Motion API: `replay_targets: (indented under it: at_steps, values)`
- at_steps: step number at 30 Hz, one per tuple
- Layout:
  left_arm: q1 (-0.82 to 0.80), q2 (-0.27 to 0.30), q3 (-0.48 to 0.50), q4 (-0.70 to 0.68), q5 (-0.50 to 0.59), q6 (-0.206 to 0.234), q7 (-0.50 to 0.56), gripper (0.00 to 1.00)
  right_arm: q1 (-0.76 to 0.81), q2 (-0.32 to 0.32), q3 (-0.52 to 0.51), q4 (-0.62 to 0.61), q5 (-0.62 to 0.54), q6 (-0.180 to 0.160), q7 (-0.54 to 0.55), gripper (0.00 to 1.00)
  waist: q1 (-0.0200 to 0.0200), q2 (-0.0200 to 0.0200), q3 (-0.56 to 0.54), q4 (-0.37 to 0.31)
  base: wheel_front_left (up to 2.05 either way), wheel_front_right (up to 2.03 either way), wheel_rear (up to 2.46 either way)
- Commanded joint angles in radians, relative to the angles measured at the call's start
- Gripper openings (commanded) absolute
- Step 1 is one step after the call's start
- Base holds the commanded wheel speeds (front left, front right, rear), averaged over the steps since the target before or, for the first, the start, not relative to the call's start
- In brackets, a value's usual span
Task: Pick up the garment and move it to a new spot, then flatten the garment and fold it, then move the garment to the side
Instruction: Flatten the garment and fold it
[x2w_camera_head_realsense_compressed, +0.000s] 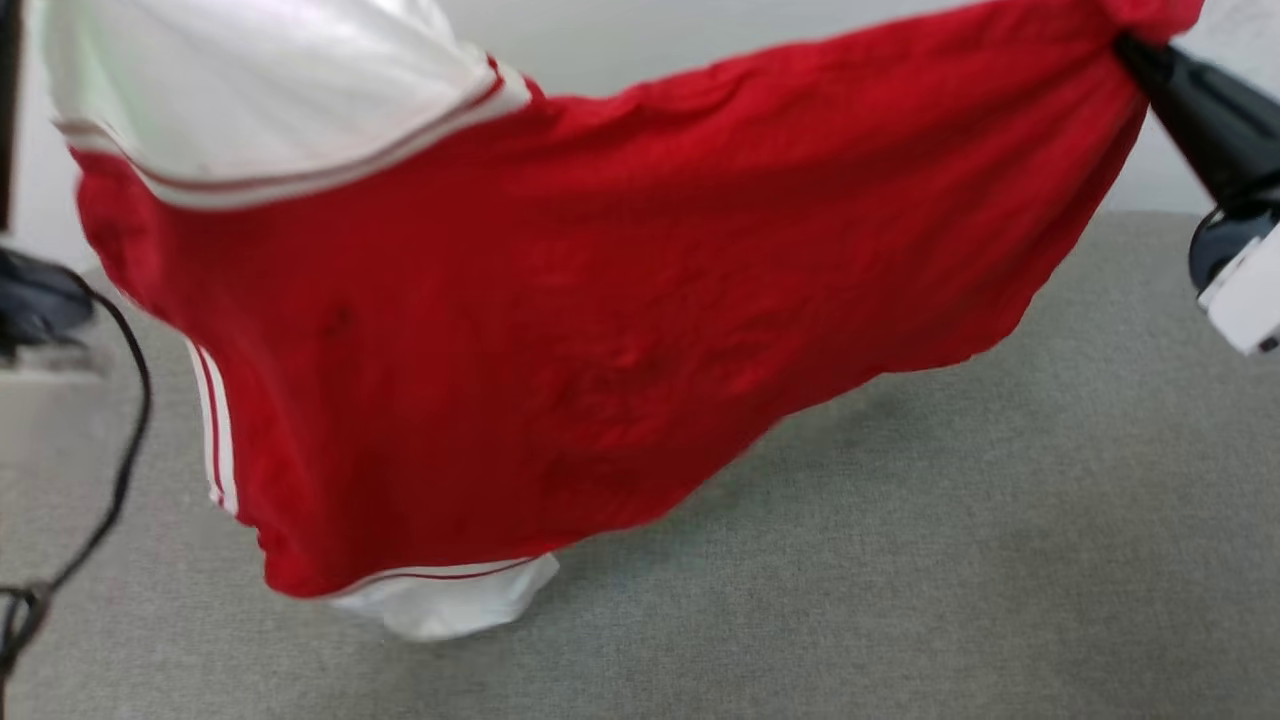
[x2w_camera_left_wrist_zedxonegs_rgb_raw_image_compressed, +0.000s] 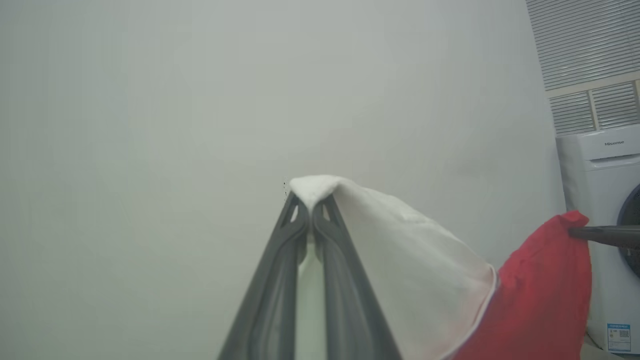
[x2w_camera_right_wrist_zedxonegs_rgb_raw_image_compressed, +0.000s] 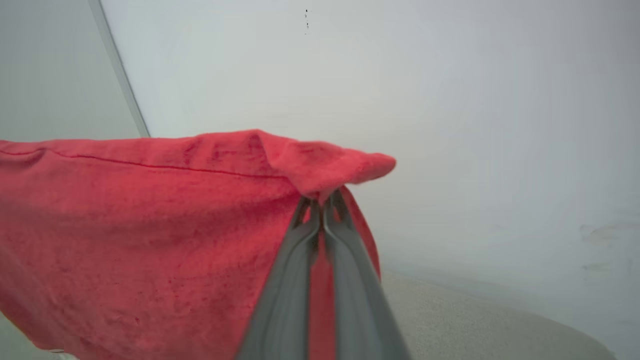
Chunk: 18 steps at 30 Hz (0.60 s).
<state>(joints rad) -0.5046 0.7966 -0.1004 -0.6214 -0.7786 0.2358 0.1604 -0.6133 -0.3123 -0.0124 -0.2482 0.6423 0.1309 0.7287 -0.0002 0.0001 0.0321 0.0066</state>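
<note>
We hold the garment, a red jersey T-shirt with white sleeves, in the air between our two arms, above the grey cloth-covered surface. The low white sleeve hangs very near that surface, and we cannot tell if it touches. The left gripper is closed on the tip of the other white sleeve, and the right gripper is closed on a red corner beside a stitched seam. The cloth sags and wrinkles between the two grips, so we judge it light, soft and limp, not fragile. A thin pinch could slide out, so the good places to hold are seams and corners, where the cloth is doubled. The long axis now runs across the head view, from the sleeve at our left to the red corner at our right, almost level. The body hangs deeper on the left side. No lettering shows, so we cannot tell which face looks at us.
</note>
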Motion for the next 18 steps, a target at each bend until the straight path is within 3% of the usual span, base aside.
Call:
replay_targets:
  at_steps: [1,10,18]
  values:
    - [-0.045,0.005,0.002,0.011,0.002,-0.006,0.006,0.0,-0.035,0.004,-0.001,-0.008,-0.007,0.0,-0.005,0.0,0.0002,-0.0001,0.02,-0.017,0.0,0.0,0.0]
    - [-0.361,0.01,0.001,0.137,-0.016,-0.047,0.036,0.0,-0.234,0.028,-0.026,0.004,-0.024,0.0,-0.005,0.0,0.0002,-0.0001,0.132,-0.049,0.0,0.0,0.0]
    - [-0.674,0.007,-0.031,0.272,0.001,-0.102,0.051,0.0,-0.452,0.039,-0.059,0.055,-0.063,0.0,-0.009,0.0,0.0002,-0.0001,0.299,-0.048,0.0,0.0,0.0]
